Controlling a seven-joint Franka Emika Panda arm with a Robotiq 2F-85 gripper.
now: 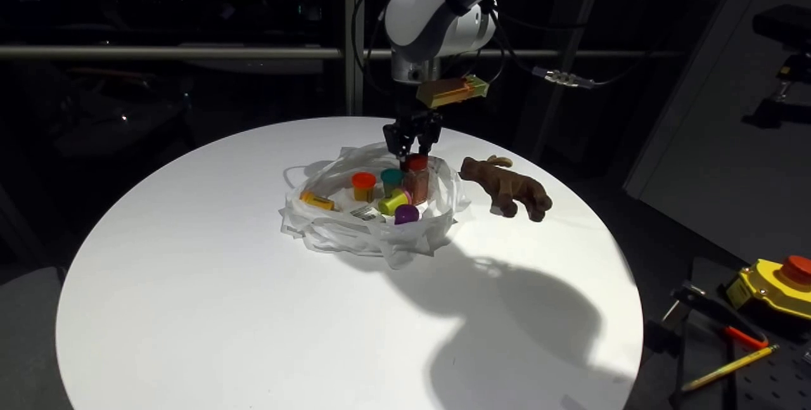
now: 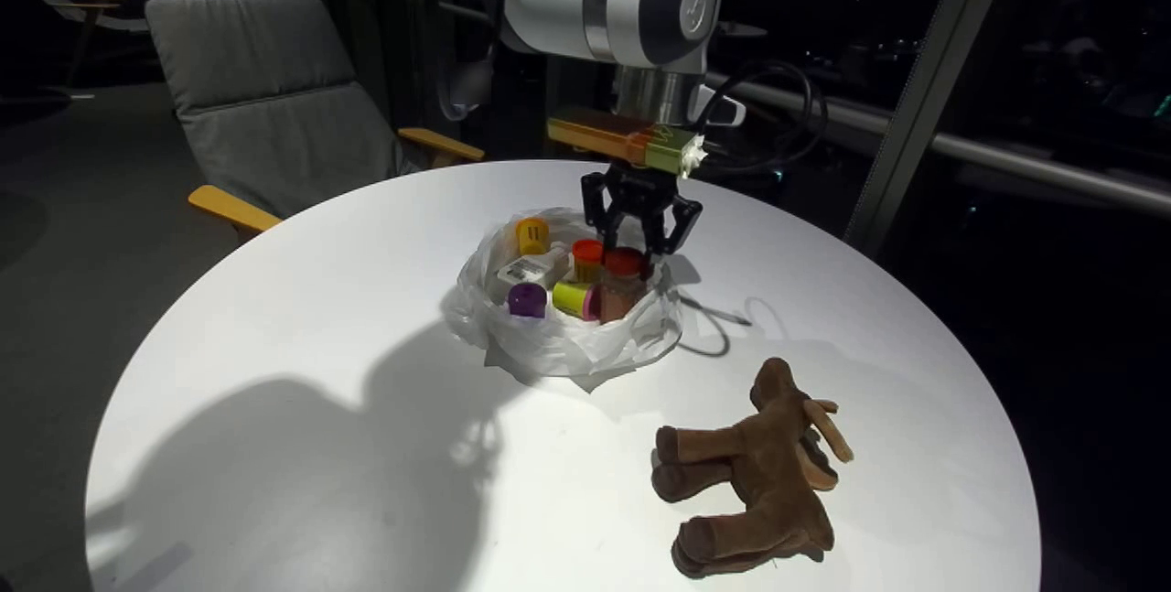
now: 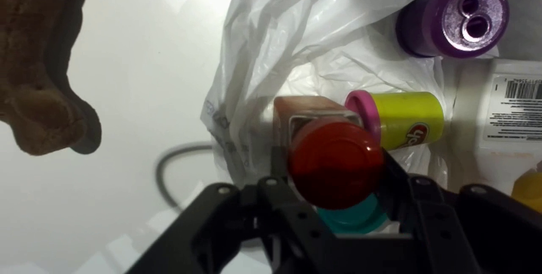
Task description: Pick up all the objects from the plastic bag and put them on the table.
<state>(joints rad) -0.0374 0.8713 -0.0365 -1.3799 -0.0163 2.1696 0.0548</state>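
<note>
One red-capped clear square bottle (image 1: 417, 183) in white plastic bag (image 2: 560, 347); black gripper (image 2: 629, 262) clasping cap (image 3: 337, 164); likely grasp step; next wants lifting out, onto round white worktop (image 1: 253, 315) beside bag.

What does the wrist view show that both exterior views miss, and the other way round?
Only the wrist view shows the two holes in the purple cylinder and the faint printing on the plastic bag. Only the exterior views show the white robot arm, the curved edge of the table and the whole brown toy animal. All three share the claw at the red-capped bottle, the yellow-green tub and at least part of bag, toy and table.
</note>
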